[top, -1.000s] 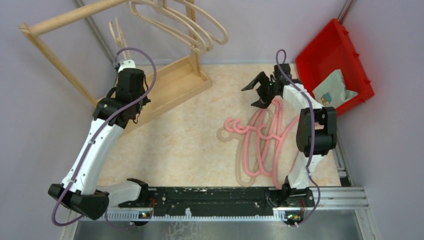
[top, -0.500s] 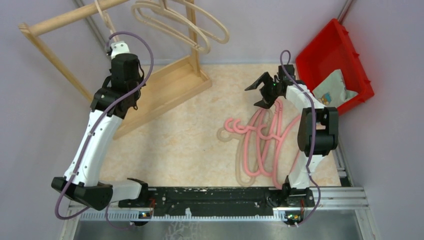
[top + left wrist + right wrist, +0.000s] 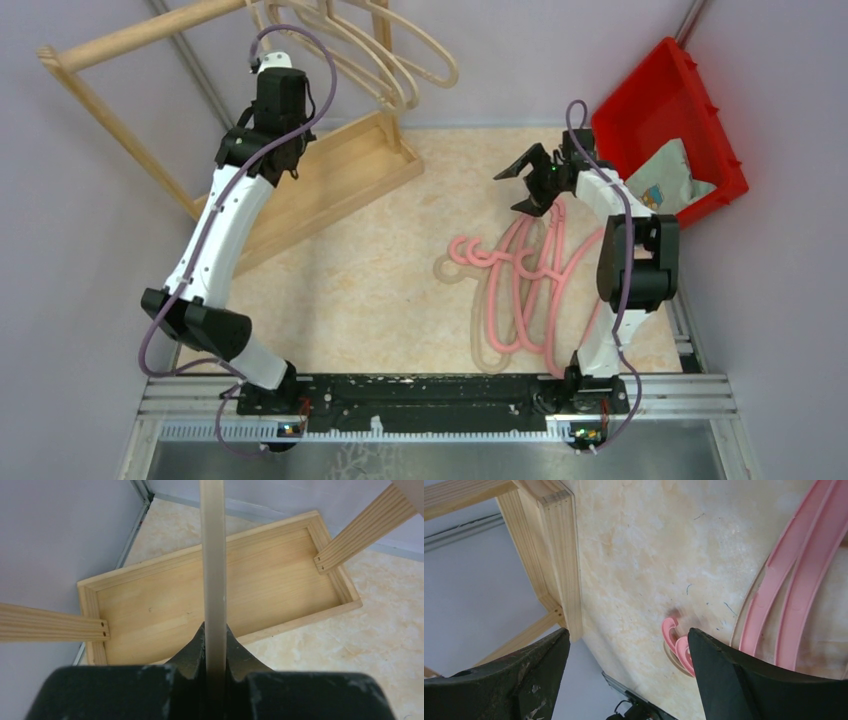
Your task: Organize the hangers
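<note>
Hangers done: some tan hangers (image 3: 400, 60) hang on the wood rack (image 3: 130, 35) at 12 o'clock.
Hangers left: a pile of pink hangers (image 3: 520, 290) lies on the counter (image 3: 380, 290) at 4 o'clock.
Left gripper (image 3: 215, 630): squeezed tight on one tan hanger (image 3: 214, 555), up by the rack's top pole.
Right gripper (image 3: 527, 180): fingers wide apart, holding nothing, over the far end of the pile.
Changed: the left arm has lifted its hanger higher, toward 11 o'clock. The right gripper hardly moved.
</note>
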Controlling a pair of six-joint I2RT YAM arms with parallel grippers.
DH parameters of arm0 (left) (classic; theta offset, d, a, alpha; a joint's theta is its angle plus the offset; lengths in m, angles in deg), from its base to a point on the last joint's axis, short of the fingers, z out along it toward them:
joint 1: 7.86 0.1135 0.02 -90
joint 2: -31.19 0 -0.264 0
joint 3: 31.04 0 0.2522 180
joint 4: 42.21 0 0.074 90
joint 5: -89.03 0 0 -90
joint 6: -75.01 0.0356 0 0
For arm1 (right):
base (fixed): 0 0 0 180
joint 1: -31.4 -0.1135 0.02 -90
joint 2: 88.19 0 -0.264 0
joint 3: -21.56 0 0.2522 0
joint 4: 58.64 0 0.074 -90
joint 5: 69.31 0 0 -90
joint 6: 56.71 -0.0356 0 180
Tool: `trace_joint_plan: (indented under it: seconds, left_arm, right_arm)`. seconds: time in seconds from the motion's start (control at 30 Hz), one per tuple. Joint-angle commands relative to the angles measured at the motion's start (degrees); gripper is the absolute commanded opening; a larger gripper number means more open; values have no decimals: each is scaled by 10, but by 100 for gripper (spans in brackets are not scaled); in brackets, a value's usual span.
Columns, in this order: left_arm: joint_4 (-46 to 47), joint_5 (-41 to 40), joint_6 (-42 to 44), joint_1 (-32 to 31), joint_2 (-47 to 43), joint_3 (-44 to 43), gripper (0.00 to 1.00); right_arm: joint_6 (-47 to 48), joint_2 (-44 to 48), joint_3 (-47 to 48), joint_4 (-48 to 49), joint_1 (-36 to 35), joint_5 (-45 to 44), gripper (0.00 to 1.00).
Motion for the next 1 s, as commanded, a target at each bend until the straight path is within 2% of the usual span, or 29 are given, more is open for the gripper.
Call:
trace_joint_plan:
  seconds: [0.0, 0.27, 0.47, 0.6, 0.67, 0.8, 0.97]
  left_arm:
    - [-35, 29, 5, 2, 34, -71, 0]
    - [-86, 83, -5, 2, 96, -147, 0]
    - [-88, 128, -11, 0, 107, -142, 0]
    - [-67, 139, -3, 0, 88, -114, 19]
    - [-43, 143, 1, 0, 65, -87, 35]
    - [-14, 150, 7, 0, 29, -51, 50]
    - [-8, 155, 10, 0, 1, -25, 82]
  right_arm:
    - [5, 7, -7, 27, 18, 12, 87]
    - [4, 14, -26, 35, 30, 14, 87]
    - [9, 15, -25, 30, 32, 14, 88]
    - [15, 19, -26, 26, 33, 12, 89]
    - [18, 22, -27, 24, 32, 9, 90]
    - [23, 28, -30, 18, 33, 5, 91]
    - [32, 42, -36, 9, 32, -2, 92]
